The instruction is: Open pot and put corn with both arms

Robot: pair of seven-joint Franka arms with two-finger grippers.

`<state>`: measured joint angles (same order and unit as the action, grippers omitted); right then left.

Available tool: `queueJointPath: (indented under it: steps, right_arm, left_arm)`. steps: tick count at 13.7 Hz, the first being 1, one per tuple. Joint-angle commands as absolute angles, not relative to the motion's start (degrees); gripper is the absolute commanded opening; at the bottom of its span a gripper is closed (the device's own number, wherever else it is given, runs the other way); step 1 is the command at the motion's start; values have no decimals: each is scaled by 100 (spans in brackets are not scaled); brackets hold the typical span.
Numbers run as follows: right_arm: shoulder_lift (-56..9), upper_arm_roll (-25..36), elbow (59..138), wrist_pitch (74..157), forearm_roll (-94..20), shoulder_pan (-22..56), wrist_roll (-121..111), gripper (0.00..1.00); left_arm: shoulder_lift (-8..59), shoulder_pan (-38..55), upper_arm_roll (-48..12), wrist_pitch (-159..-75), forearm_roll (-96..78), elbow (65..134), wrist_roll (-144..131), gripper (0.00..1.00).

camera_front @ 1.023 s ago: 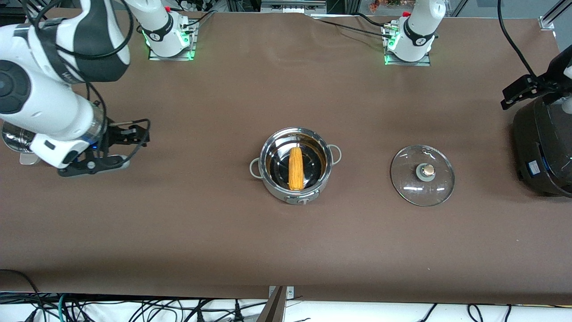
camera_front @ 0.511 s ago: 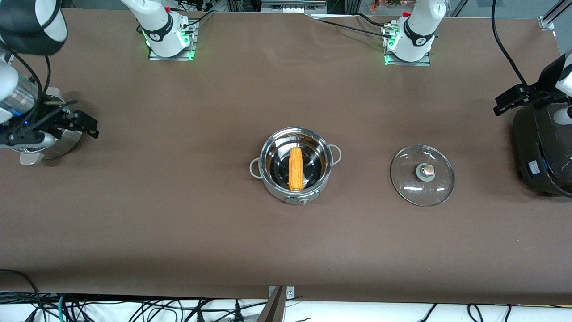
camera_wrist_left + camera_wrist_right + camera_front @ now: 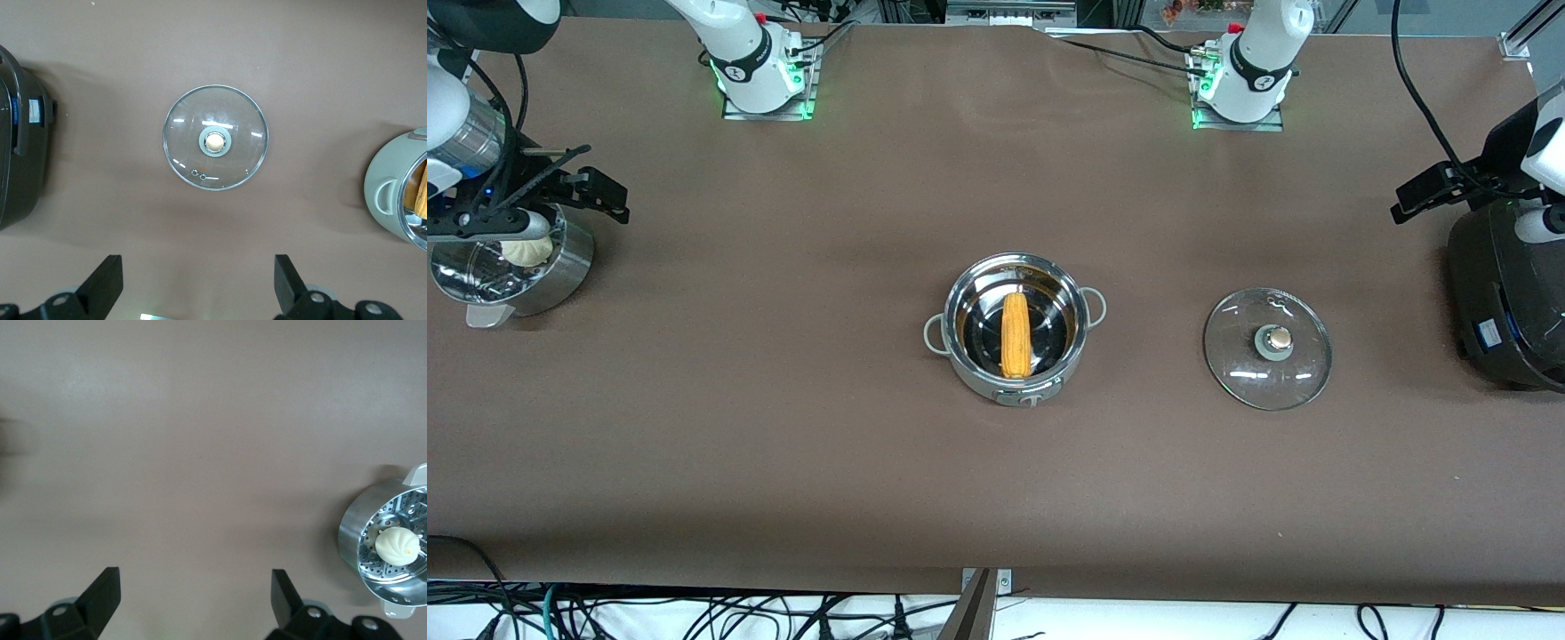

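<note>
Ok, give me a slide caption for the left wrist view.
Open left gripper above the bare table, glass lid lying flat between black cooker and the pot holding corn.

Showing now: one pot (image 3: 1015, 338), one corn (image 3: 1014, 335), one lid (image 3: 1267, 348), one steamer bowl (image 3: 511, 267), one bun (image 3: 525, 251), one black cooker (image 3: 1507, 298).

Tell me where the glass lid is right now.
In the front view the glass lid lies flat on the table beside the pot, toward the left arm's end, between the pot and the black cooker.
</note>
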<state>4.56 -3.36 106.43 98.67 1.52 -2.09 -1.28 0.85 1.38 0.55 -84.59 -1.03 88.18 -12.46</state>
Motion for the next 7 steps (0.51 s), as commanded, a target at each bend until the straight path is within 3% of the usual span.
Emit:
queueJointPath:
  steps: [1, 7]
  right_arm:
    - [537, -387, 10679, 9800, 237, -255, -149, 100]
    - [229, -396, 10292, 9800, 220, -246, -158, 100]
  left_arm:
    - [79, 105, 26, -8227, -141, 8692, -1022, 100]
    - [79, 105, 44, -8227, -158, 8692, -747, 100]
